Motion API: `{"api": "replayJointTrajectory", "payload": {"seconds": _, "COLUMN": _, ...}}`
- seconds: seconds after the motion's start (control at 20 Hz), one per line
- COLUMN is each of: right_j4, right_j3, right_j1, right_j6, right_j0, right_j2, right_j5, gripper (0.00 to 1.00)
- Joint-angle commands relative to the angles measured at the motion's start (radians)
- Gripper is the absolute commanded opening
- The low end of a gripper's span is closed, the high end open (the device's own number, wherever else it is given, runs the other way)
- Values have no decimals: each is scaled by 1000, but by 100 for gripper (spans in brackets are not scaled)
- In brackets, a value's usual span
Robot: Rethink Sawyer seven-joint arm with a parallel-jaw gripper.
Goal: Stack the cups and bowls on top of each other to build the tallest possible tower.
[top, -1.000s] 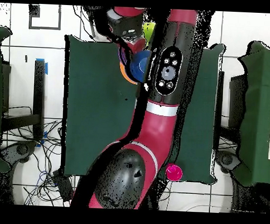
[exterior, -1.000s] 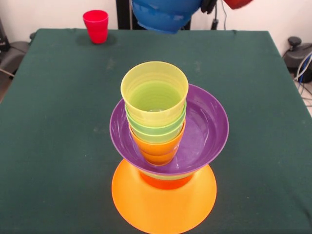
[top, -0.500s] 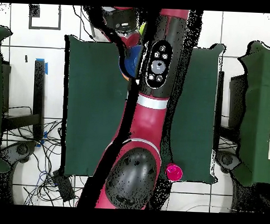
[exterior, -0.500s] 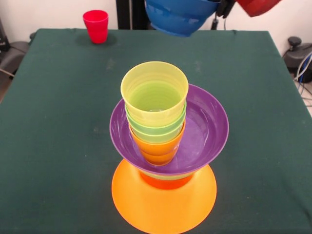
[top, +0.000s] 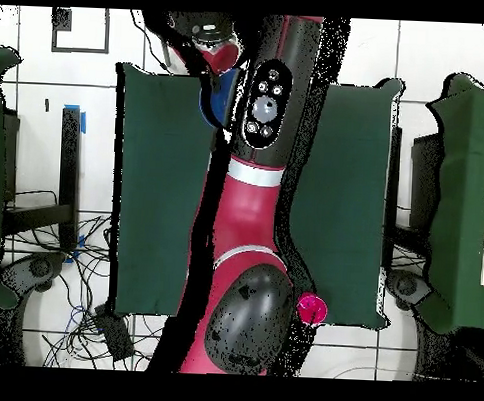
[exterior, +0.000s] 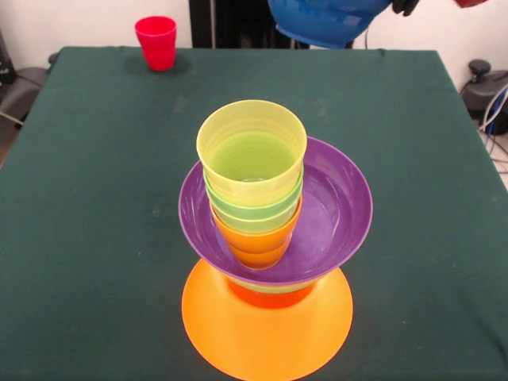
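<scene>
the tower (exterior: 270, 262) stands near the front of the green desk (exterior: 95, 198): a wide orange bowl (exterior: 266, 333) upside down as base, a red-orange bowl (exterior: 270, 295) on it, then a thin green rim, then the purple bowl (exterior: 333, 214) upright. inside the purple bowl sit nested cups: orange (exterior: 255, 238), green (exterior: 254, 213), pale yellow (exterior: 252, 151) on top. a red cup (exterior: 156, 41) stands alone at the desk's far left corner. the blue bowl (exterior: 329, 20) hangs in the air at the top edge, well apart from the tower. overhead, the arm (top: 248, 189) covers the tower, and the claw (top: 215, 49) is by the blue bowl; i cannot tell how its jaws stand.
</scene>
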Motion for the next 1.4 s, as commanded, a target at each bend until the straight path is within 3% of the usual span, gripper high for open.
{"api": "replayJointTrajectory", "payload": {"seconds": 0.05, "right_j4": -255, "right_j3": -53, "right_j1": 23, "right_j6": -383, "right_j0": -27, "right_j2": 190, "right_j5": 96, "gripper": 0}}
{"api": "replayJointTrajectory", "payload": {"seconds": 0.7, "right_j4": -527, "right_j3": -68, "right_j1": 68, "right_j6": -493, "right_j0": -54, "right_j2": 420, "right_j5": 52, "gripper": 0}}
{"api": "replayJointTrajectory", "payload": {"seconds": 1.4, "right_j4": -733, "right_j3": -61, "right_j1": 87, "right_j6": -595, "right_j0": -72, "right_j2": 562, "right_j5": 62, "gripper": 0}}
